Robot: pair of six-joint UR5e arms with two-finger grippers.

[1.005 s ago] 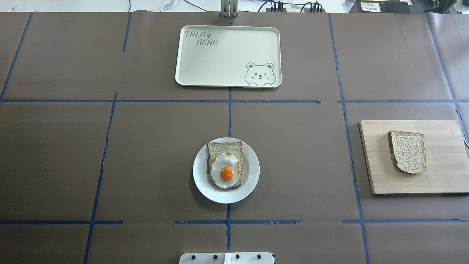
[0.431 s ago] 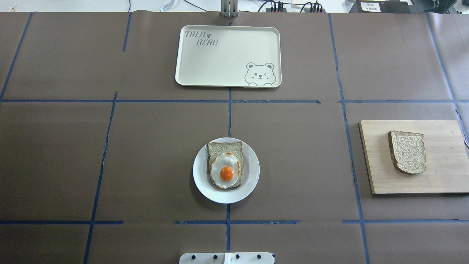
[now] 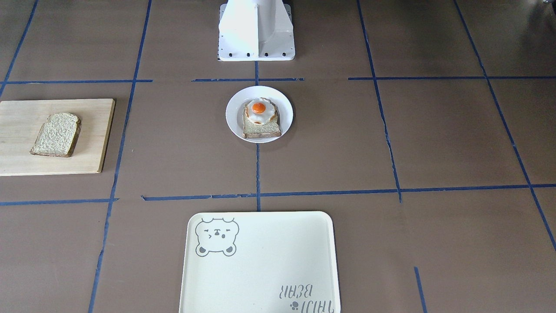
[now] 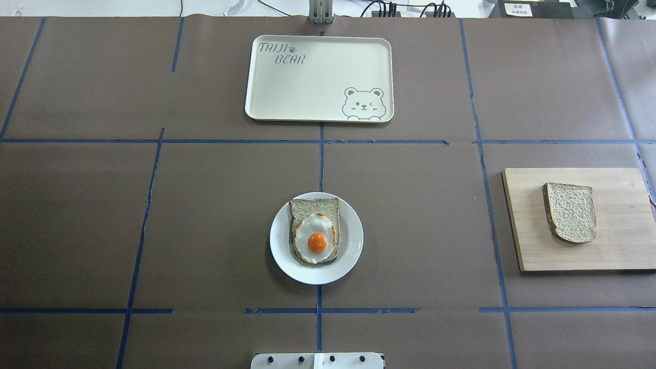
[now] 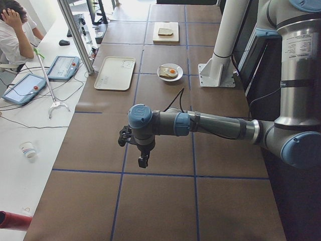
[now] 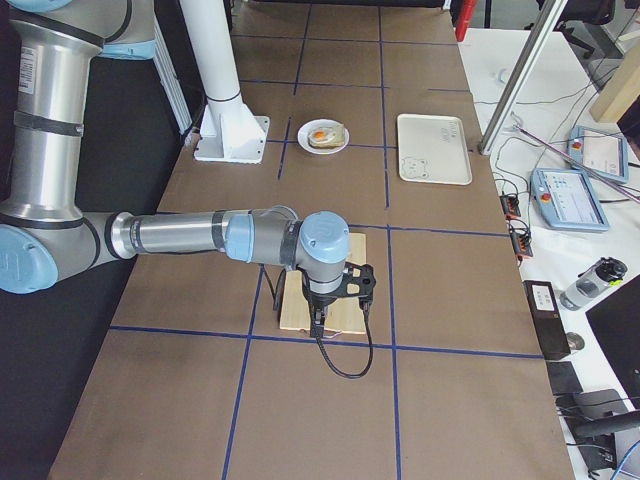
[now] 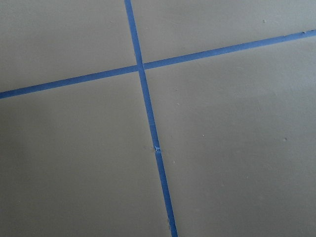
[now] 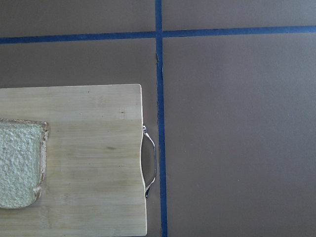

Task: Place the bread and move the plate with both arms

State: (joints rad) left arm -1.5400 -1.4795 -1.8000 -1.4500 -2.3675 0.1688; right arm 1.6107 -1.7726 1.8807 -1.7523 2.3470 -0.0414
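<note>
The bread [image 4: 571, 212] lies flat on a pale wooden board [image 4: 620, 230] at the table's right; it also shows in the front view [image 3: 56, 134] and at the left edge of the right wrist view [image 8: 19, 165]. The white plate [image 4: 279, 241] sits at the centre near the robot base and holds a toast slice with a fried egg [image 4: 315, 238]. My right gripper [image 6: 318, 328] hangs over the board's outer end. My left gripper [image 5: 143, 160] hangs over bare table far to the left. Both show only in the side views, and both are open.
A cream tray with a bear drawing [image 4: 307, 87] lies at the far centre. The board has a metal handle [image 8: 148, 168] on its outer end. The white robot base [image 3: 256, 30] stands on the near side of the plate. An operator [image 5: 12, 30] sits beyond the far edge.
</note>
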